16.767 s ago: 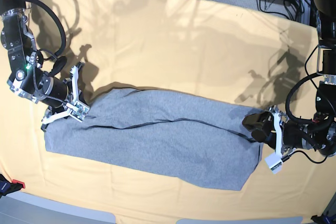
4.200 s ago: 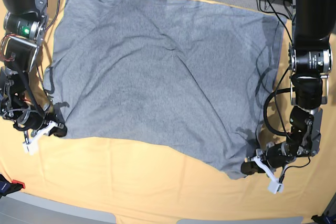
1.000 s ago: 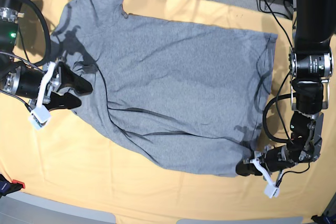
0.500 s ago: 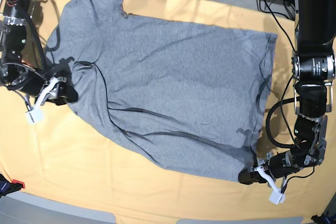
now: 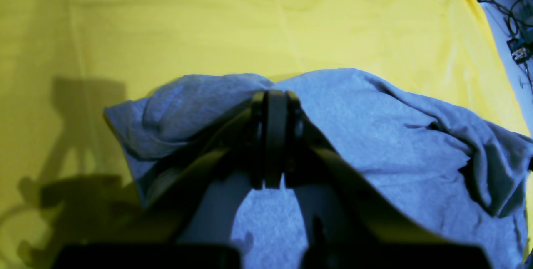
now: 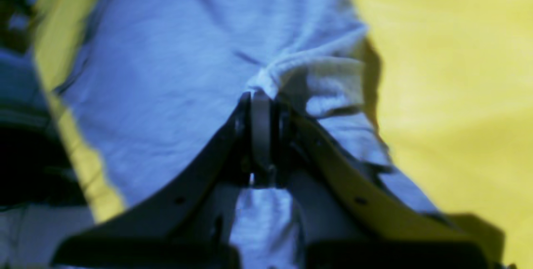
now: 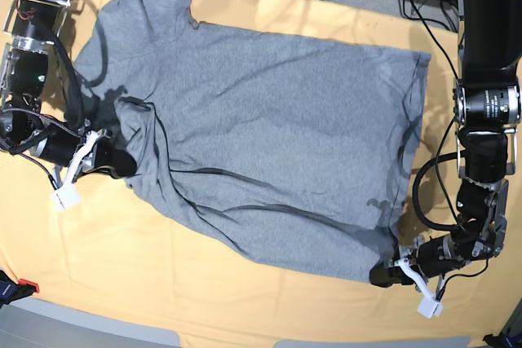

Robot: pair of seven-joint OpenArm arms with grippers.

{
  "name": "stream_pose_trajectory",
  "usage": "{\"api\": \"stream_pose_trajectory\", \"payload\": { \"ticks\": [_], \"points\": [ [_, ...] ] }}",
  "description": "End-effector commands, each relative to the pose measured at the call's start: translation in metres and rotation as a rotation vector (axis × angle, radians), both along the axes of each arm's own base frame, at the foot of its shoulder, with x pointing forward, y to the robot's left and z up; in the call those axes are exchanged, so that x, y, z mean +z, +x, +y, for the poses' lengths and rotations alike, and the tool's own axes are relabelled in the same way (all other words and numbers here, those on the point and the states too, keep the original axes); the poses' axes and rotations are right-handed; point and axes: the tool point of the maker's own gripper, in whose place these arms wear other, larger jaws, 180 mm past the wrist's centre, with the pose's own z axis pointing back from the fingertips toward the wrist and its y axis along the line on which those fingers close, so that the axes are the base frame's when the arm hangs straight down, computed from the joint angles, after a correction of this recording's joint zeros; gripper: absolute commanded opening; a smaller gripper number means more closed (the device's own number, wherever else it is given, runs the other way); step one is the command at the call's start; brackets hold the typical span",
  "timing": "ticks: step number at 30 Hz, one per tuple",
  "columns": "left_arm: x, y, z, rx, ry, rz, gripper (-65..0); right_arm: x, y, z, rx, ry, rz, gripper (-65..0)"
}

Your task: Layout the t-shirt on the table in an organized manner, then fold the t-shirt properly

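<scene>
The t-shirt (image 7: pixel 261 128) lies spread but skewed and creased on the table (image 7: pixel 204 299), plain grey side up. The left gripper (image 7: pixel 383 273) is clamped on its near hem corner, and the right gripper (image 7: pixel 122 167) is pinched on bunched cloth at the opposite edge. To flatten it well, both arms should probably pull gently apart, keeping the cloth low and evenly taut so the diagonal creases come out without a corner slipping free.

The t-shirt (image 7: pixel 261 136) lies spread on the counter (image 7: pixel 245 299), with one end effector (image 7: pixel 122 170) at each side (image 7: pixel 382 275).
</scene>
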Motion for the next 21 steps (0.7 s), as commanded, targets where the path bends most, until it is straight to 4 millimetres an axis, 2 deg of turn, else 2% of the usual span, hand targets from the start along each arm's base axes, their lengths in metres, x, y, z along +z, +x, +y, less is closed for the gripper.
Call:
{"api": "stream_pose_trajectory", "payload": {
  "ticks": [1,8,11,14,15,17,19,21],
  "points": [
    [0.036,0.013,0.001,0.006,-0.029,-0.087,-65.0,0.023,0.004,0.007,0.026,0.027,-0.07,-65.0],
    [0.036,0.013,0.001,0.006,-0.03,-0.088,-65.0,0.024,-0.034,0.06,0.173,0.007,-0.099,-65.0],
    [0.036,0.013,0.001,0.007,-0.029,-0.088,-65.0,0.008,-0.049,0.082,0.253,-0.045,-0.062,-65.0],
    [0.036,0.013,0.001,0.007,-0.029,-0.087,-65.0,-0.009,-0.057,0.094,0.313,-0.116,-0.027,-65.0],
    [0.036,0.013,0.001,0.007,-0.029,-0.087,-65.0,-0.011,-0.057,0.097,0.326,-0.131,-0.026,-61.4],
    [0.036,0.013,0.001,0.006,-0.03,-0.088,-65.0,-0.012,-0.057,0.101,0.345,-0.138,-0.028,-49.7],
    [0.036,0.013,0.001,0.007,-0.029,-0.088,-65.0,-0.003,-0.057,0.107,0.358,-0.095,-0.041,-39.1],
    [0.036,0.013,0.001,0.007,-0.029,-0.087,-65.0,0.006,-0.059,0.112,0.382,-0.044,-0.051,-33.9]
  ]
}}
